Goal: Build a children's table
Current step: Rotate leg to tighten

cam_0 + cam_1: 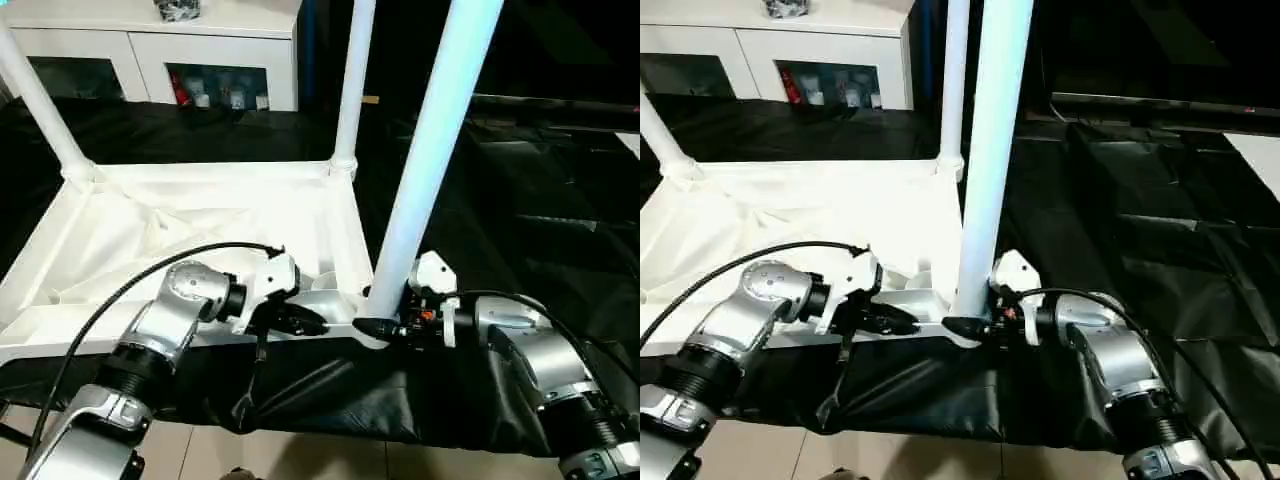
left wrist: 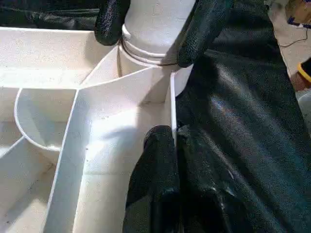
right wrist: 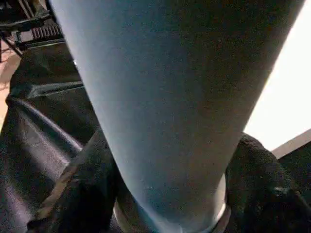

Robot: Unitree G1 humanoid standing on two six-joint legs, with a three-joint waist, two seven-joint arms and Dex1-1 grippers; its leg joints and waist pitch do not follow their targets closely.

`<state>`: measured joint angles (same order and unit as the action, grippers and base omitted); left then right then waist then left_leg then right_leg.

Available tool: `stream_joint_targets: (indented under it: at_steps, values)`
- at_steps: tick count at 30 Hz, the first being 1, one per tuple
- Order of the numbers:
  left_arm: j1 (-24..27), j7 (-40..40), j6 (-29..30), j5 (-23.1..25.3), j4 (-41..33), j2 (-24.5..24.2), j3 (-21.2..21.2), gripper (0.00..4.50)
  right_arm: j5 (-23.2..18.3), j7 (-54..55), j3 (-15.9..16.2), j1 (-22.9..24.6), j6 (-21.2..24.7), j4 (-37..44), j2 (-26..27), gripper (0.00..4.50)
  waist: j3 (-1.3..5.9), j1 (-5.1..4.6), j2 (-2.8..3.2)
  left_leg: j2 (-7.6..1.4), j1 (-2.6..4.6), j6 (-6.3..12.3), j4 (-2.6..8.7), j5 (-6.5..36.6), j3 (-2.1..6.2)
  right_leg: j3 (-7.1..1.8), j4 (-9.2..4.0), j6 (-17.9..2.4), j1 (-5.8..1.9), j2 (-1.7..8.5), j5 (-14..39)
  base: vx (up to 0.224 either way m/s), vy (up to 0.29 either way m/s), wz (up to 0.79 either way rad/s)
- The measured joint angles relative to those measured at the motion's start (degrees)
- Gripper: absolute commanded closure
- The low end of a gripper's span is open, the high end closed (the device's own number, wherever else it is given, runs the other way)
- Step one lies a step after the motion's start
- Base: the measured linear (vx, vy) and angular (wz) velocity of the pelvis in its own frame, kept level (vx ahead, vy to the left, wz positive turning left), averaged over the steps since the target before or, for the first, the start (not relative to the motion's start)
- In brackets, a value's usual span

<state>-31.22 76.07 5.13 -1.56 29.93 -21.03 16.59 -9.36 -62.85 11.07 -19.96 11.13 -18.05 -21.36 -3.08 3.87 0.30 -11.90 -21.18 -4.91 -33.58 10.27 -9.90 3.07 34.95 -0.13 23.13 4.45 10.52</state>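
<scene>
White tabletop (image 1: pixel 150 235) inverted, three legs (image 1: pixel 435 150) upright.

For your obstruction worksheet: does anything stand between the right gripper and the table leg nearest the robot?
Nothing visible does. The right gripper already straddles the near leg just above its corner socket, a finger on either side.

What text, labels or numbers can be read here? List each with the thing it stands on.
None can be read.
Tabletop, legs and both grippers: no print shows.
Cabinet behind: coloured items behind its glass, any print on them too small and blurred to read.
</scene>
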Motion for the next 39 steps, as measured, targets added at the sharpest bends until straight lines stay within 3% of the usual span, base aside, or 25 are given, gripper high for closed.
stream_joint_targets:
  at_steps: [3, 8, 15, 18, 20, 22, 27, 35, 39]
  values:
    - [0.1, -2.5, 0.6, 0.2, 0.0, 0.9, -0.3, 4.50, 0.3, 3.1, -0.9, 0.4, 0.0, -0.1, 1.4, 1.92, 0.00, 0.09, -0.02, 0.00, 0.01, 0.00, -0.03, 0.0, 0.00, 0.00, 0.02, 0.0, -0.02, 0.01, 0.0, 0.000, 0.000, 0.00]
    - [-1.6, -13.2, 1.0, 3.1, 3.3, 5.1, -1.9, 4.50, 2.9, 19.4, -4.9, -1.1, 0.0, -4.3, 8.2, 1.92, 0.03, -0.66, -0.06, 0.03, 0.17, -0.01, -0.03, 0.0, 0.00, -0.04, 0.04, 0.1, -0.09, 0.01, 0.0, 0.000, 0.000, 0.00]
    - [-5.2, -26.9, 4.1, 5.7, 8.0, 12.7, -2.7, 4.50, 5.1, 39.8, -10.5, -6.1, 1.2, -10.9, 15.8, 1.93, 0.09, -1.05, 0.04, 0.08, 0.16, -0.01, -0.05, 0.0, -0.01, -0.16, 0.03, 0.2, -0.08, 0.01, 0.0, 0.000, 0.000, 0.00]
    - [-5.8, -30.0, 4.6, 6.0, 9.0, 14.3, -3.1, 4.50, 6.0, 45.2, -11.4, -8.6, 0.8, -14.0, 17.8, 1.93, 0.17, -1.23, 0.18, 0.09, 0.16, -0.01, -0.03, 0.0, -0.01, -0.16, 0.03, 0.2, -0.08, 0.01, 0.0, 0.000, 0.000, 0.00]
    - [-5.9, -30.1, 4.6, 6.0, 9.1, 14.3, -3.3, 4.50, 6.5, 45.5, -11.4, -9.1, 0.4, -14.8, 18.0, 1.93, 0.20, -1.32, 0.23, 0.08, 0.16, -0.01, 0.03, 0.0, -0.01, -0.15, 0.03, 0.0, -0.08, 0.00, -0.1, 0.000, 0.000, 0.00]
    - [-5.9, -29.9, 4.6, 6.0, 9.1, 14.2, -3.3, 4.50, 6.5, 45.5, -11.4, -9.1, 0.0, -14.9, 18.1, 1.37, 0.21, -1.32, 0.26, 0.08, 0.16, -0.01, 0.06, 0.0, -0.01, -0.14, 0.03, 0.0, -0.07, -0.01, -0.1, 0.000, 0.000, 0.00]
    - [-6.0, -27.6, 4.0, 5.7, 9.1, 12.8, -3.3, 4.50, 6.7, 42.4, -11.2, -9.1, -0.1, -14.7, 18.1, 0.85, 0.17, -1.57, 0.21, 0.06, 0.13, -0.01, 0.06, 0.0, 0.00, -0.13, 0.02, 0.0, -0.03, -0.03, -0.1, 0.000, 0.000, 0.00]
    - [-4.7, -16.1, 0.7, 3.7, 7.3, 7.3, -2.7, 4.50, 5.3, 26.7, -6.0, -6.1, -0.5, -9.7, 11.6, 0.85, 0.12, -1.68, 0.19, 0.05, -0.01, 0.00, 0.03, 0.0, 0.00, -0.12, -0.05, 0.0, 0.04, -0.04, -0.1, 0.000, 0.000, 0.00]
    - [-3.3, -9.3, 0.5, 1.4, 5.4, 4.7, -2.1, 4.50, 2.8, 15.1, -3.9, -2.7, -0.7, -5.0, 6.1, 0.85, 0.01, -0.97, 0.00, 0.03, -0.06, 0.03, 0.00, 0.0, -0.01, -0.11, -0.06, 0.0, 0.04, -0.04, 0.1, 0.000, 0.000, 0.00]
